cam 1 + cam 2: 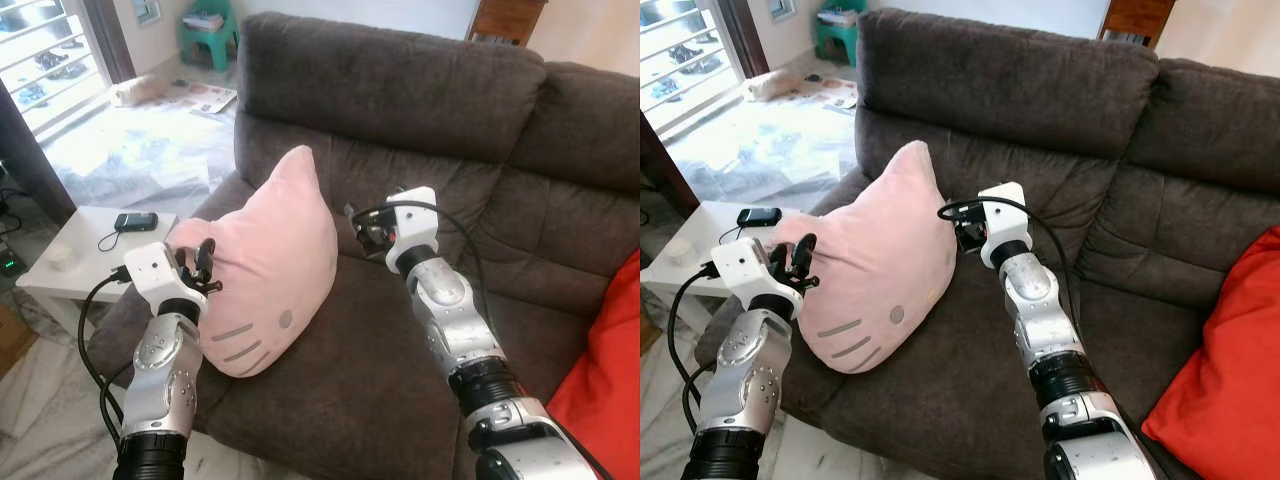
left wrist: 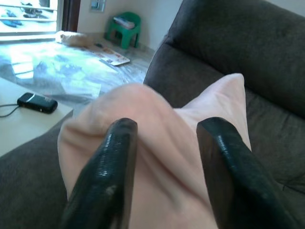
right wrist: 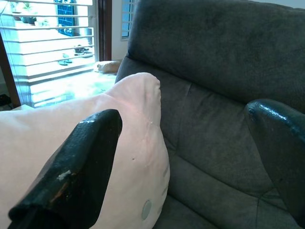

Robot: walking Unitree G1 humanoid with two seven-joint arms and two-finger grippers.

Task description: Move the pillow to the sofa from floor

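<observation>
- The left hand (image 1: pixel 203 262) sat nearest me, at the pillow's left corner, its two black fingers (image 2: pixel 107 176) spread with a fold of pink fabric bulging between them; whether they pinched it or merely pressed on it, I could not tell.
- The pillow (image 1: pixel 265 265) lay on the sofa's seat cushion (image 1: pixel 350 390), by the left arm of the sofa: soft pink plush, shaped like a cat's face, with grey whisker marks, an oval nose and one pointed ear standing up against the backrest.
- The right hand (image 1: pixel 362 230) hovered just beside the pillow's right edge, fingers wide apart and holding nothing.
- The sofa (image 1: pixel 1040 110) was dark brown, with a coarse, slightly fuzzy weave and plump backrests; a red cushion (image 1: pixel 1225 350) leaned at its right end.
- To the left stood a white tabletop (image 1: pixel 85 250) carrying a small black device (image 1: pixel 135 221) with a cord.
- Beyond lay a glossy marble floor (image 1: pixel 130 150), papers, a green plastic stool (image 1: pixel 207 30) and a barred window.
</observation>
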